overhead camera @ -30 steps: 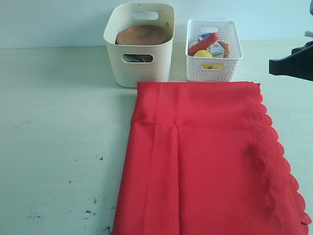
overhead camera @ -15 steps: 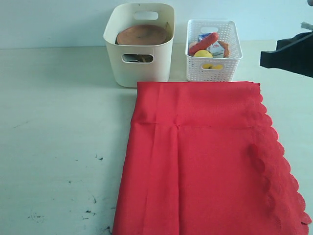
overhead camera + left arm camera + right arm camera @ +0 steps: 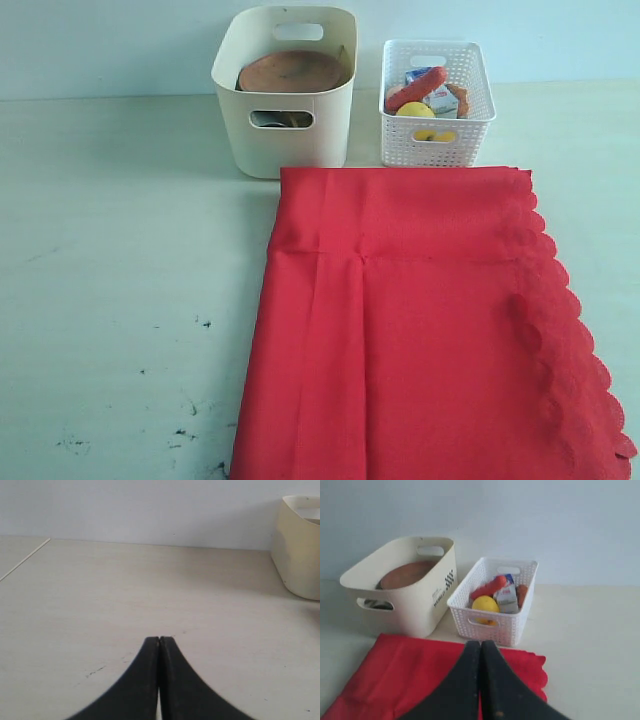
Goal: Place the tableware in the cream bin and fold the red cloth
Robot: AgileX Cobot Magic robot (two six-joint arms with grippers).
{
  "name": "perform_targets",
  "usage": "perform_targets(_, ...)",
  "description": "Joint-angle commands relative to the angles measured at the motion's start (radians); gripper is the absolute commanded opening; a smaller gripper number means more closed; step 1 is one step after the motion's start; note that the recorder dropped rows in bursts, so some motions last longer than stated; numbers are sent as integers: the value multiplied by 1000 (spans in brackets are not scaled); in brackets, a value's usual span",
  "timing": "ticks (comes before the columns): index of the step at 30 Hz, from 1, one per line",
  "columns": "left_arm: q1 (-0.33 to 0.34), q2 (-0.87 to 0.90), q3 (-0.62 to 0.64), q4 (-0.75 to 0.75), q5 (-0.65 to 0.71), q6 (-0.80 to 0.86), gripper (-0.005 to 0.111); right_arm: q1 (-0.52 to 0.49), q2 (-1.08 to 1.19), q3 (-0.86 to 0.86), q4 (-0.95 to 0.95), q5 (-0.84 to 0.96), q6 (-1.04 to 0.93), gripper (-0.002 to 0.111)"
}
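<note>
Wooden plate [image 3: 290, 70] sits in the cream bin [image 3: 285, 145] at 11 o'clock of the apparently folded red cloth [image 3: 420, 330]; left fingers [image 3: 147, 670] and right fingers [image 3: 470, 675], together and empty, must open for any further fold.

The left pincer [image 3: 159, 640] is closed. Its two black fingers [image 3: 142, 680] press flat against each other from the tips back, with only a thin seam between them. The right pincer [image 3: 480, 644] is closed as well, its dark fingers [image 3: 495, 690] meeting at the tips and broadening toward the wrist.
</note>
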Motion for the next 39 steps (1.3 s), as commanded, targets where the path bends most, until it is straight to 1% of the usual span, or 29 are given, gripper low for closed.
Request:
perform_targets(1,-8,-6,4,-4,-1,-5,1,1,-97,110,-16,2,17,0)
perform_targets(6,-8,-6,4,-4,-1,-5,1,1,-145,149,-16,23,17,0)
perform_targets(23,-8,-6,4,-4,-1,-5,1,-1,-156,149,-16,21,17,0)
perform_targets(25,-8,-6,4,-4,-1,-5,1,-26,-171,149,-13,21,17,0)
perform_targets(30,-8,-6,4,-4,-1,-5,1,-145,-280,153,-13,14,17,0)
perform_targets(32,-8,-6,4,-4,-1,-5,1,-178,-332,153,-13,12,19,0)
perform_targets(35,-8,-6,4,-4,-1,-5,1,-198,-386,153,-13,12,19,0)
perform_targets(39,-8,-6,4,-4,-1,-5,1,-198,-404,153,-13,-1,21,0)
